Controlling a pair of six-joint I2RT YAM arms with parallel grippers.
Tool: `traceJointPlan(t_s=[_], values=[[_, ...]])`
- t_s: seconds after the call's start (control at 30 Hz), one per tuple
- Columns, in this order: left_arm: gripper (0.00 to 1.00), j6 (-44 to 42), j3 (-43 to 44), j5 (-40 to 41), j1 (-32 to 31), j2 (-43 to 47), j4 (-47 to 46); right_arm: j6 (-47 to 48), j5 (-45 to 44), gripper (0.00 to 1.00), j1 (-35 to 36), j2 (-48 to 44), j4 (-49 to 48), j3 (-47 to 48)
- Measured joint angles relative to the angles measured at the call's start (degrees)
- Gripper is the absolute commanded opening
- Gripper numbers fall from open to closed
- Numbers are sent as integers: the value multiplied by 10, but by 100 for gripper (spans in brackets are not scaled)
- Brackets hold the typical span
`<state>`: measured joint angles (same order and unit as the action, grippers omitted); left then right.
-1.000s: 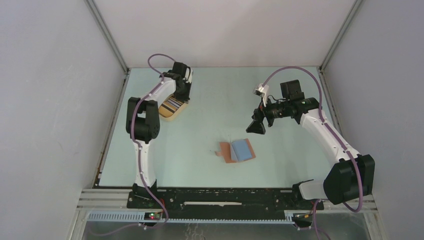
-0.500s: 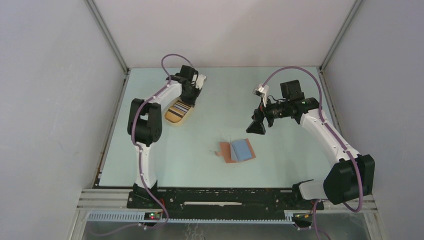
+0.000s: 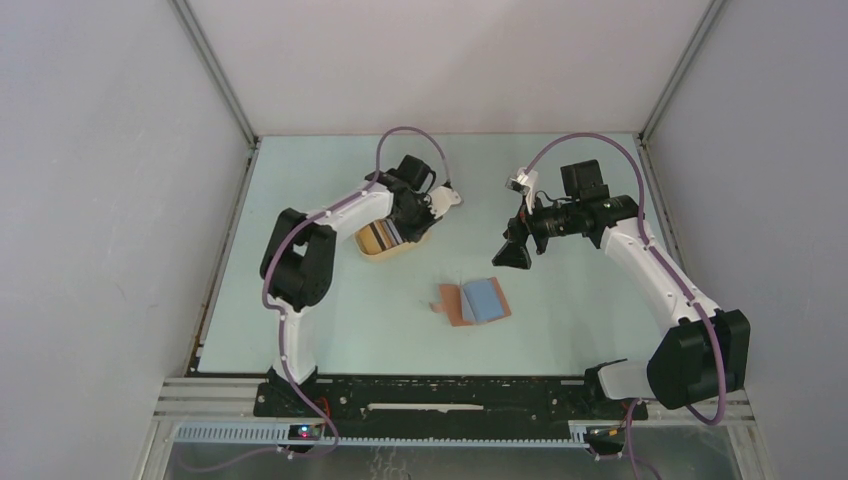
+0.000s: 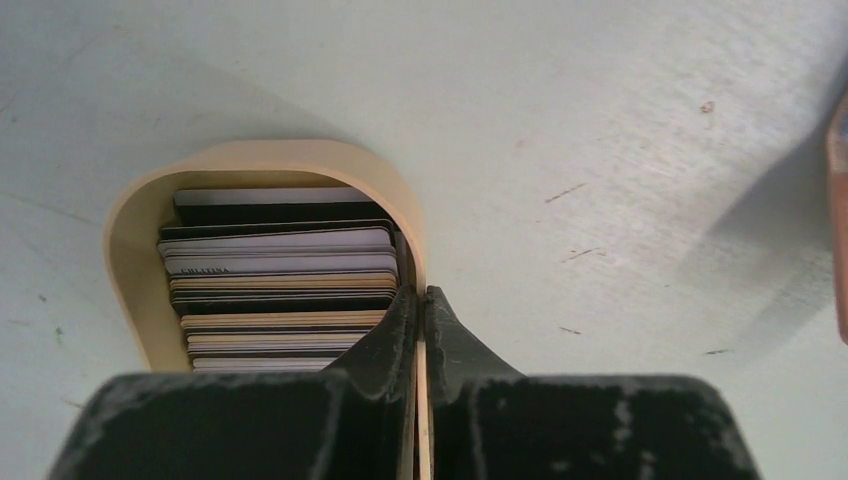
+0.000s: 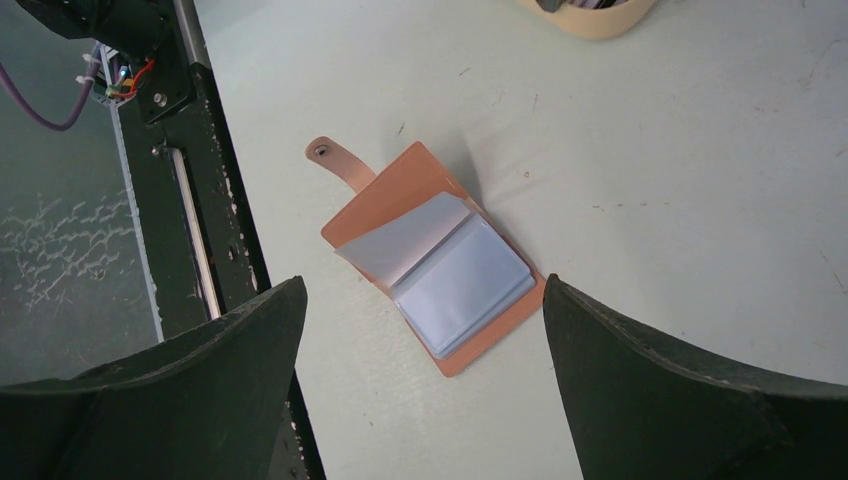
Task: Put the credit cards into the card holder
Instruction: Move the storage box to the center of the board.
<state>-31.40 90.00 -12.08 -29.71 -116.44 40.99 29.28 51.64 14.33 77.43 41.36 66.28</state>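
Observation:
The card holder (image 3: 475, 302) lies open on the table's middle, reddish-brown with pale clear sleeves and a snap tab; the right wrist view shows the card holder (image 5: 440, 265) below. My right gripper (image 3: 512, 255) hovers above it, open and empty (image 5: 424, 290). Several credit cards (image 4: 280, 265) stand stacked in an oval tan tray (image 4: 270, 155). My left gripper (image 4: 421, 295) is shut on the tray's right wall, one finger inside beside the cards and one outside. From above, the tray (image 3: 380, 241) sits left of centre under the left gripper (image 3: 418, 222).
A black rail (image 5: 200, 200) runs along the table's near edge, just beyond the card holder's tab. Grey walls close in the table on the left, back and right.
The left jaws have closed on the tray wall. The left arm has pulled the tray with its cards from the back left toward the middle. The right arm has not moved.

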Motion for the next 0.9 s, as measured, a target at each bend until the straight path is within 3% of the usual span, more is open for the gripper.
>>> traceJointPlan(t_s=[0.23,0.37,0.47,0.73,0.9], values=[[18,-13,-14,-17,-6,11,0,0,2,97,0,-2,0,0],[32,5,-38,-17,-5,35,-24,0,3,97,0,-2,0,0],[37,25,-70,-18,-2,77,-59,0,4,97,-1,-2,0,0],[36,97,-219,-19,25,257,-230,0,4,96,-1,-2,0,0],[32,231,-371,-1,69,379,-434,-10,-4,97,15,-1,-10,0]])
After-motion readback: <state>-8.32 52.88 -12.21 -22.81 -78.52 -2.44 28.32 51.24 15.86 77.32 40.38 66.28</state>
